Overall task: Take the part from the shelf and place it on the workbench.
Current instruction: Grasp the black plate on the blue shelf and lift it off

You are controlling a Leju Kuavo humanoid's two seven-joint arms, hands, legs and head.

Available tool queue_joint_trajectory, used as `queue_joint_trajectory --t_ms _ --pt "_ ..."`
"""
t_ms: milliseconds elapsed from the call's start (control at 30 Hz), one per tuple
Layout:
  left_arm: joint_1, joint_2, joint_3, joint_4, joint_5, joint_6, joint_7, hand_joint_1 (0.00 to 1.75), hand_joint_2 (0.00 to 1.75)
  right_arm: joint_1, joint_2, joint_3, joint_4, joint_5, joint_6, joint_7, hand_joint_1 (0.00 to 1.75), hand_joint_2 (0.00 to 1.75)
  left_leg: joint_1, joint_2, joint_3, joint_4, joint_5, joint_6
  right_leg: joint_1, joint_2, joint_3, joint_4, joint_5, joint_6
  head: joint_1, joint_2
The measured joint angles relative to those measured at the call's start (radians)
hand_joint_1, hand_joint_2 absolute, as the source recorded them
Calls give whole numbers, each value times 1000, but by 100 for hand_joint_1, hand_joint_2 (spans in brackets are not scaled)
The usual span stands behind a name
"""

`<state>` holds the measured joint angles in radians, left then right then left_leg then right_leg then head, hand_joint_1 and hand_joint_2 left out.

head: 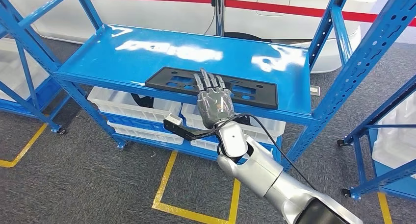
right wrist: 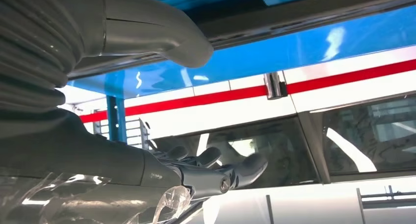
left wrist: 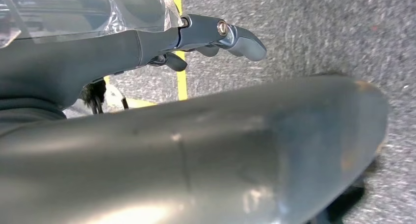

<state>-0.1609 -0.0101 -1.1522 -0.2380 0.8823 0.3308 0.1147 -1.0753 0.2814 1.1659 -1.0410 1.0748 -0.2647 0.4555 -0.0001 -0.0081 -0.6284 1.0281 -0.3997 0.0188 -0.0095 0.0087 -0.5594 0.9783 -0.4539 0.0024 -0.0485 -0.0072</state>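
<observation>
The part (head: pixel 169 79) is a flat black plate with cut-outs, lying along the front edge of the blue shelf (head: pixel 147 47). My right hand (head: pixel 214 100) reaches over that front edge, and its straight fingers (head: pixel 208 81) lie over the middle of the plate. In the right wrist view the plate (right wrist: pixel 304 11) is a dark strip on the blue shelf. The thumb (right wrist: pixel 162 37) of my right hand (right wrist: pixel 73 150) is close to it, and the fingers (right wrist: pixel 230 172) stand well apart from the thumb with nothing between. My left hand (left wrist: pixel 147 47) hangs over the grey floor and holds nothing.
White bins (head: pixel 132 106) fill the level under the shelf. A second blue rack (head: pixel 382 111) stands to the right, its upright (head: pixel 358 67) well away from the plate's right end. Yellow tape (head: pixel 167 185) marks the grey floor. A white vehicle is behind a red barrier belt.
</observation>
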Motion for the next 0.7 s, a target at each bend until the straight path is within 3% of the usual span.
queue_joint_trajectory --t_ms 67,200,233,300,333,367,400,467,533,567,700 --pt "-2 1 0 0 1 -2 0 0 0 -1 0 0 0 -18 23 -21 0 175 -8 1 30 -68 15 8 1 1 3 -1 -6 7 0 0" --pt "-5 1 0 0 4 -7 -2 0 0 -2 8 2 1 -66 74 -64 0 175 -5 -1 49 -88 12 22 1 -3 -2 21 -30 26 0 0" --pt "-6 1 0 0 4 -7 -3 0 0 -3 11 3 1 -76 84 -73 0 175 -1 -1 56 -93 12 27 2 -3 -20 64 -53 29 0 0" --pt "-8 1 0 0 5 -8 -3 0 0 -3 13 8 3 -96 107 -91 0 175 0 -1 64 -95 7 35 0 -3 -91 204 -110 34 0 0" --pt "-7 1 0 0 5 -9 -3 0 0 -2 14 11 5 -106 119 -100 0 175 0 -2 67 -95 3 36 -1 -3 -127 265 -127 36 0 0" --pt "-6 1 0 0 5 -9 -3 0 0 -1 14 16 7 -119 132 -111 0 175 1 -3 71 -95 -1 36 -2 -3 -149 295 -124 37 0 0" --pt "-6 1 0 0 5 -9 -3 0 0 0 16 21 9 -133 147 -124 0 175 2 -4 77 -94 -5 34 -3 -3 -151 282 -101 39 1 0" --pt "-5 0 0 0 6 -10 -4 0 0 -2 22 33 12 -165 183 -154 0 175 5 -8 90 -91 -18 25 -8 -4 -104 153 -17 43 1 0" --pt "-8 1 0 0 8 -10 -8 0 0 -6 30 45 13 -188 211 -175 0 175 3 -10 95 -83 -31 13 -10 -3 -53 34 30 43 1 0" --pt "-9 1 0 0 10 -10 -10 0 0 -8 34 50 14 -194 220 -180 0 175 1 -10 95 -82 -35 9 -10 -2 -43 11 31 39 0 0" --pt "-8 1 0 0 14 -10 -14 0 0 -14 48 62 15 -202 231 -183 0 175 3 -8 83 -56 -55 -2 -9 -2 -39 7 22 14 0 0"
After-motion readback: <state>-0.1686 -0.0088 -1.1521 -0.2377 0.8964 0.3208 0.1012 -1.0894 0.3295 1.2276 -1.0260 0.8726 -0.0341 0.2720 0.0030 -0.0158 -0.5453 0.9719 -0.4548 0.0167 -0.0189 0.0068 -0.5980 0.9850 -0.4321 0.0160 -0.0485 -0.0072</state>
